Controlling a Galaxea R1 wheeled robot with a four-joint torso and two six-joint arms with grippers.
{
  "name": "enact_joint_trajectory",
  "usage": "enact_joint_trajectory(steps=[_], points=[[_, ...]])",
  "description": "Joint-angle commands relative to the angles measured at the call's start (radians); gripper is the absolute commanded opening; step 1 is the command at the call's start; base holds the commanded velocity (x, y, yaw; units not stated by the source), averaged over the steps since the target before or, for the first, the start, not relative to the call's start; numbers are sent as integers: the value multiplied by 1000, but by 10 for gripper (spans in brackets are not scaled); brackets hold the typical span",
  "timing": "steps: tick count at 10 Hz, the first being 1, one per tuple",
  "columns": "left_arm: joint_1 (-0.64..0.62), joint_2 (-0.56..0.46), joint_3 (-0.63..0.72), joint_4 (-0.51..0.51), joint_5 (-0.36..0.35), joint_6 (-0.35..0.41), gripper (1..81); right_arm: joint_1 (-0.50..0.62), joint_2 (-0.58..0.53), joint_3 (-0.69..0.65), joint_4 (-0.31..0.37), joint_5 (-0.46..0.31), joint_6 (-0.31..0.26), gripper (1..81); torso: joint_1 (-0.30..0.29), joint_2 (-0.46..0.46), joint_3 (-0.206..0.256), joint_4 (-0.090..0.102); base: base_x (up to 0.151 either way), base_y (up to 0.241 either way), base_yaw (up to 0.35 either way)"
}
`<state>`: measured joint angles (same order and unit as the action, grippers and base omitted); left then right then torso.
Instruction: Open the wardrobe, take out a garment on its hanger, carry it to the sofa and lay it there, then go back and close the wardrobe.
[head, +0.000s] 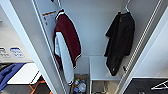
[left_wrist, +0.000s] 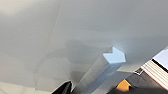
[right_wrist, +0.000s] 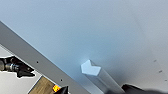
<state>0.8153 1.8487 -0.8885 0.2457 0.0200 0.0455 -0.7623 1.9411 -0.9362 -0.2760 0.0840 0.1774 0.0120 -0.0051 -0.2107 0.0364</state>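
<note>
The wardrobe (head: 92, 30) is standing wide open, doors swung out left and right. The garment (head: 120, 41) is hanging long-axis vertical on the right, its hanger (head: 127, 7) hooked up top; a maroon jacket (head: 66, 42) is hanging left. White handles (left_wrist: 113, 56) are seen up close by both wrists, and both grippers are open.

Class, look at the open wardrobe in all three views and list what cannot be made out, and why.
1. Head view: the hanger hook's top and the rail are cut off by the top edge.
2. Head view: the small items on the wardrobe floor are too blurred to identify.
3. Wrist views: each shows a white door handle close up; the gripper fingers are partly cut off by the picture edge, but both grippers can be seen to be open.
</note>
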Motion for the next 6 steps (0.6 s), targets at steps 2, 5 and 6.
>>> enact_joint_trajectory(steps=[2,5,6], points=[[-14,-29,155,-31,158,-27,811,44,-40,77,-6,-102,25,811,0,0,0,0,0,0,0],[-14,-43,171,-28,156,-27,811,39,-69,94,-8,-99,25,811,0,0,0,0,0,0,0],[-14,-48,175,-28,156,-27,811,36,-72,97,-8,-99,25,811,0,0,0,0,0,0,0]])
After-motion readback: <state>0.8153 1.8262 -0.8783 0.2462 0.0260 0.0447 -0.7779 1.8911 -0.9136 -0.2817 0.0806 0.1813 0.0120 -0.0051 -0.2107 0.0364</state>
